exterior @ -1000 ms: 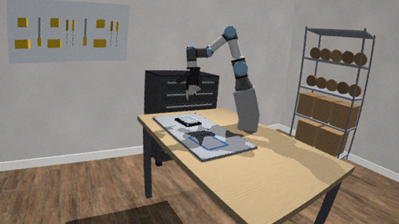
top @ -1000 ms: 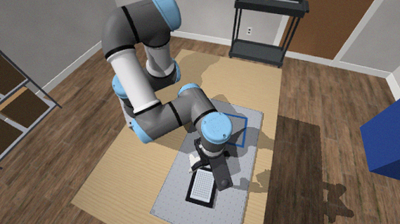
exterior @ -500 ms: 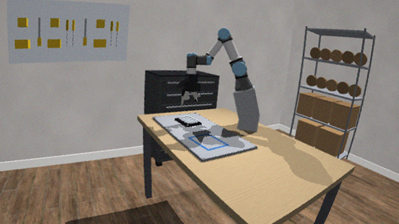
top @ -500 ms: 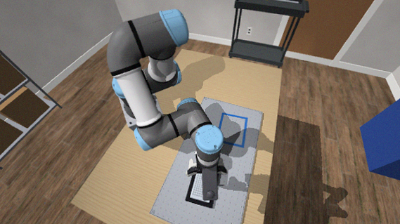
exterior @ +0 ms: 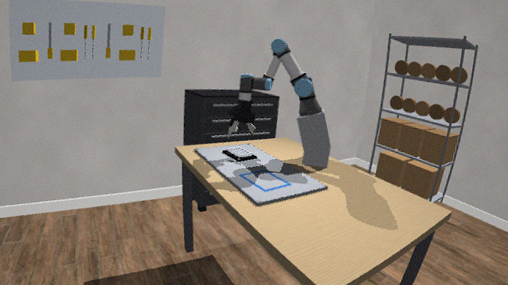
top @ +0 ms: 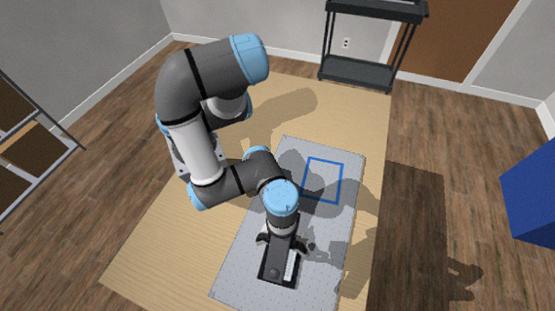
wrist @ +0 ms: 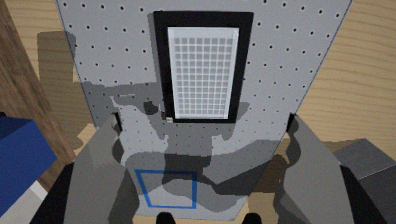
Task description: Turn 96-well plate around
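Observation:
The white 96-well plate (wrist: 202, 73) sits in the black plate nest N1 (wrist: 202, 67) on the grey perforated baseplate. In the wrist view the plate lies ahead of my fingers, long side pointing away. A small white mark sits at the nest's near left corner (wrist: 169, 119). My gripper (wrist: 203, 114) is open and empty, hanging above the plate (exterior: 238, 152) with its fingers (exterior: 241, 130) spread. In the top view the gripper body (top: 280, 257) hides most of the plate; only a strip (top: 289, 264) shows. I cannot make out the cut corner.
A blue outlined rectangle (top: 322, 180) is marked on the baseplate toward the arm's base. The baseplate lies on a wooden table (exterior: 329, 211). A black drawer cabinet (exterior: 228, 116) stands behind the table. A blue bin (top: 548, 189) stands off to the side.

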Tool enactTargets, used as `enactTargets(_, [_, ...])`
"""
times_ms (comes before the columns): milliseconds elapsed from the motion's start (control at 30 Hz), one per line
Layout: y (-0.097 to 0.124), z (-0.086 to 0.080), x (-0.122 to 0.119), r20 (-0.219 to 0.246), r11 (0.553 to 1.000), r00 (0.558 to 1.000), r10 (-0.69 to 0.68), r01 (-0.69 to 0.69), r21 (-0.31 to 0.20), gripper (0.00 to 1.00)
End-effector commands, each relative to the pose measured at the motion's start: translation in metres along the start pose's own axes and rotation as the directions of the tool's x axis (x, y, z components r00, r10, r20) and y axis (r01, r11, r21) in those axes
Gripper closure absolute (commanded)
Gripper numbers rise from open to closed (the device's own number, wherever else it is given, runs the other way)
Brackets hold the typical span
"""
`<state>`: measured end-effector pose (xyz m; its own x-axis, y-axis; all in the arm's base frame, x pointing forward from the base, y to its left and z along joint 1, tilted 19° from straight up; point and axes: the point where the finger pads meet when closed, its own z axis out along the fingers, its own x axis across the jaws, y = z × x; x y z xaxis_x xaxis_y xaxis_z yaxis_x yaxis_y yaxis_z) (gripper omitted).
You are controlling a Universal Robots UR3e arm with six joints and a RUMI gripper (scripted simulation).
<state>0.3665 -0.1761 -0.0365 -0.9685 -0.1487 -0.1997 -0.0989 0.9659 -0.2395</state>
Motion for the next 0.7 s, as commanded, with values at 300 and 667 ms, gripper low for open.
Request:
enactTargets(300, [-0.001, 0.001, 0.0, 0.005, 1.0, 1.0, 0.009, -0.009, 0.008, 0.0])
enactTargets(667, [-0.001, 0.016, -0.001, 0.005, 1.0, 1.0, 0.009, -0.009, 0.008, 0.0])
